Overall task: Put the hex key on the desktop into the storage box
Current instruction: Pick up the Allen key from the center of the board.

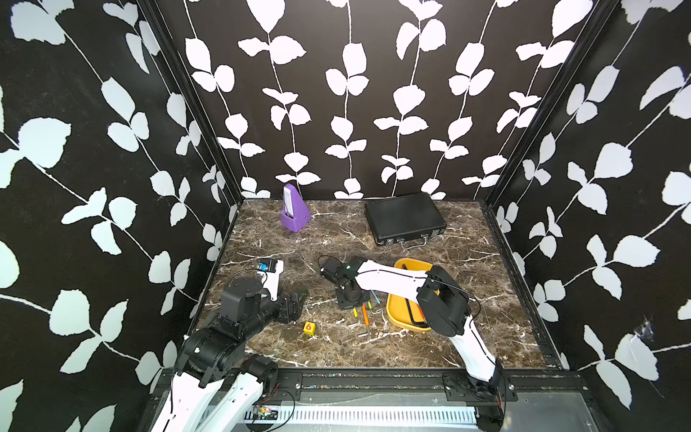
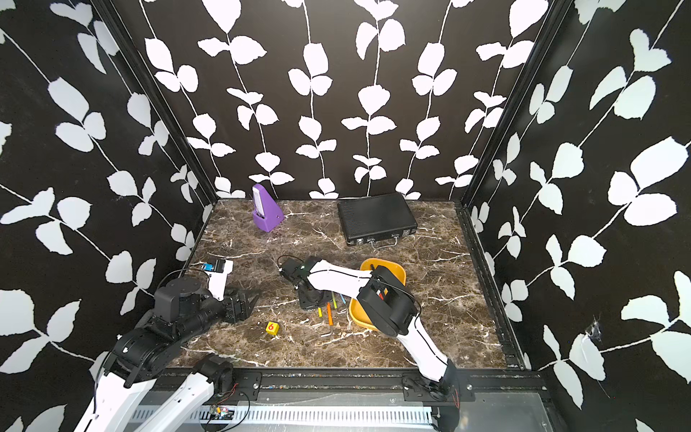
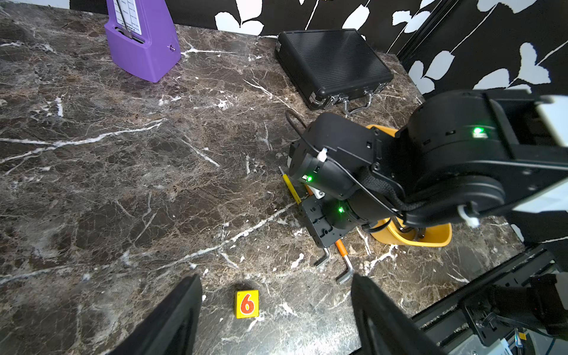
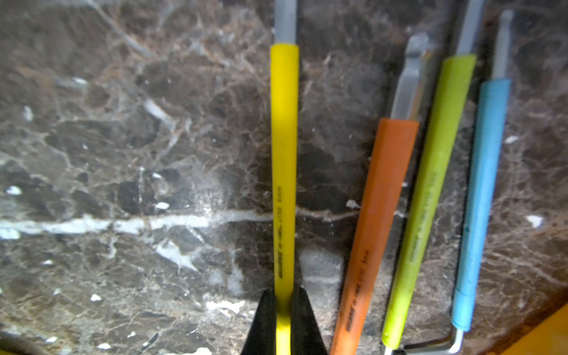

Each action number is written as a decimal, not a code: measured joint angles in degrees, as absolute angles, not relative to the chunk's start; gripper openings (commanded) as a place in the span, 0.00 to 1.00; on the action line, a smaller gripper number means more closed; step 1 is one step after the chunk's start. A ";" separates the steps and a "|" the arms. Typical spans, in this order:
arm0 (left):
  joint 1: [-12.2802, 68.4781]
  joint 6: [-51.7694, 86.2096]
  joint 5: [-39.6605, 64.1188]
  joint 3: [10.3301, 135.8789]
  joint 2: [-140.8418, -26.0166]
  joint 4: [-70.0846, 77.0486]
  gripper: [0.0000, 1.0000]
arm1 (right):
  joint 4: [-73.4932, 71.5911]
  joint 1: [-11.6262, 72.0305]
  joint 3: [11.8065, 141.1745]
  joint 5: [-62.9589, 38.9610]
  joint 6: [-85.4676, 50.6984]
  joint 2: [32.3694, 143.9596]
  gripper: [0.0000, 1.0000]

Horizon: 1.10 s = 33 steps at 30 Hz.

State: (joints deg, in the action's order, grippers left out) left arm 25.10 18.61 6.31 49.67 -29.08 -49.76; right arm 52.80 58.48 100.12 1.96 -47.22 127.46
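Right gripper point(image 4: 283, 302) pinches the slim yellow-sleeved hex key point(image 4: 284, 153) — steel-tipped.

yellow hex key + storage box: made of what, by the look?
Yellow hex key: matte grey shaft, likely steel; yellow sleeve with printed text, probably plastic or rubber. Storage box: smooth yellow moulded plastic, rounded rim.

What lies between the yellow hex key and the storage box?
An orange key, a green key and a blue key, in the right wrist view.
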 measured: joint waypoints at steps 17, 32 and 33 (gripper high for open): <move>25.10 18.85 5.23 49.65 -29.28 -49.78 0.77 | 52.47 58.43 100.12 2.61 -47.11 126.96 0.00; 25.10 18.92 5.06 49.65 -29.78 -49.78 0.77 | 54.68 57.56 99.37 7.73 -43.88 111.09 0.00; 25.10 18.92 5.06 49.65 -29.78 -49.78 0.77 | 54.63 57.28 98.54 7.88 -43.57 109.67 0.00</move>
State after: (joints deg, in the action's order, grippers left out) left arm 25.10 18.92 5.06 49.65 -29.78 -49.78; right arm 54.63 57.28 98.54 7.88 -43.57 109.67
